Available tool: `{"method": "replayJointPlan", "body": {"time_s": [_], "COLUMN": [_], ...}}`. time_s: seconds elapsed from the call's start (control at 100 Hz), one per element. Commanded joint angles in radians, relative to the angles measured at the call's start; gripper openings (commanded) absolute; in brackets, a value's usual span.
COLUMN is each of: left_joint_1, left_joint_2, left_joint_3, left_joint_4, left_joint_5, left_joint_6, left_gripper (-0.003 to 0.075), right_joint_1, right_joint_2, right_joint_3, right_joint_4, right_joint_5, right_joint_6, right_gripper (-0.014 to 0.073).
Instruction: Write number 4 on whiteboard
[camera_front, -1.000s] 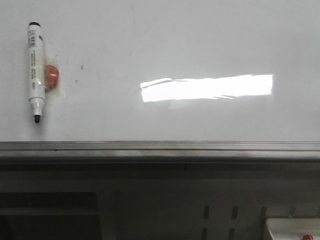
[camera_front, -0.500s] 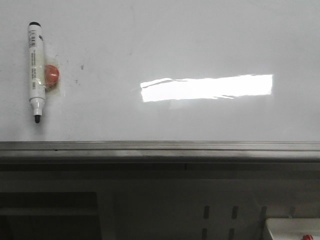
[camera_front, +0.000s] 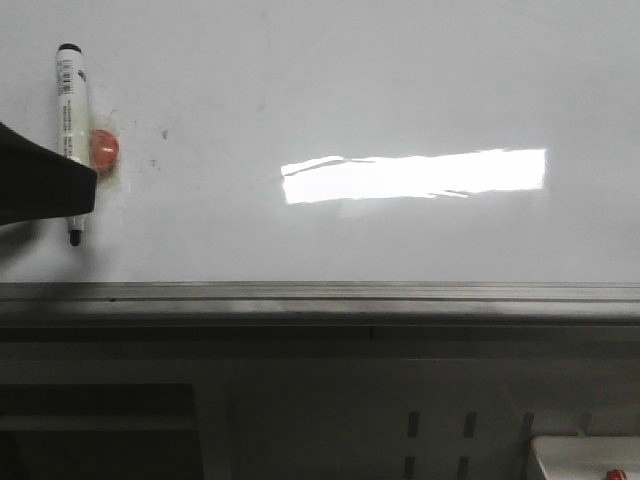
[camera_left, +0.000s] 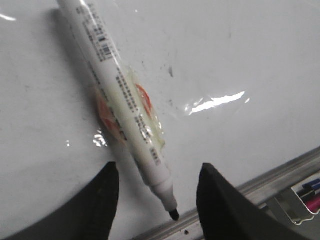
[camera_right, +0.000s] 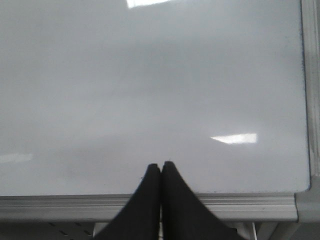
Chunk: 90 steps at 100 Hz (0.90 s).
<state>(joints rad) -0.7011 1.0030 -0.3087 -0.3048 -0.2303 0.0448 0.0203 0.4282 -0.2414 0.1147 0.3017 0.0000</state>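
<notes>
The whiteboard (camera_front: 400, 80) is glossy white with a grey lower rail and a bright light reflection; no number 4 shows on it, only small dark specks. A white marker (camera_front: 68, 95) with a black tip hangs upright on an orange magnet holder (camera_front: 104, 148) at the board's left. My left gripper (camera_left: 157, 172) is open, its black fingers on either side of the marker's (camera_left: 125, 97) tip end without touching it; in the front view one finger (camera_front: 50, 185) covers the marker's lower part. My right gripper (camera_right: 160, 165) is shut and empty before the board (camera_right: 150, 75).
The grey metal rail (camera_front: 320, 300) runs under the board. A tray with coloured markers (camera_left: 310, 192) sits below the rail in the left wrist view. A white box with a red spot (camera_front: 590, 460) is at the lower right of the front view.
My left gripper has come into the front view from the left and now covers the marker's lower part. The marker and board are unchanged.
</notes>
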Motion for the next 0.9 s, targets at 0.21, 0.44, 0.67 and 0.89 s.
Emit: {"method": "replayJointPlan", "body": {"time_s": [0.21, 0.44, 0.67, 0.89], "left_joint_1": [-0.005, -0.005, -0.005, -0.041], "left_joint_2": [0.083, 0.172, 0.173, 0.076], "left_joint_3": [-0.035, -0.035, -0.035, -0.035], "left_joint_4": [-0.013, -0.022, -0.013, 0.279], "left_joint_5": [-0.128, -0.222, -0.218, -0.196], "left_joint_6": [-0.010, -0.010, -0.010, -0.010], "left_gripper": [0.0319, 0.0066, -0.0020, -0.0020], "right_joint_1": [0.004, 0.004, 0.036, 0.218], "right_joint_2": [0.015, 0.015, 0.015, 0.017], "right_joint_3": [-0.037, -0.037, -0.048, -0.153], "right_joint_4": [-0.006, -0.006, -0.006, -0.006], "right_joint_5": [-0.076, -0.076, -0.059, 0.079], "right_joint_6": [-0.013, -0.013, -0.013, -0.013], "right_gripper": [-0.0064, -0.0064, -0.0064, -0.0064]}}
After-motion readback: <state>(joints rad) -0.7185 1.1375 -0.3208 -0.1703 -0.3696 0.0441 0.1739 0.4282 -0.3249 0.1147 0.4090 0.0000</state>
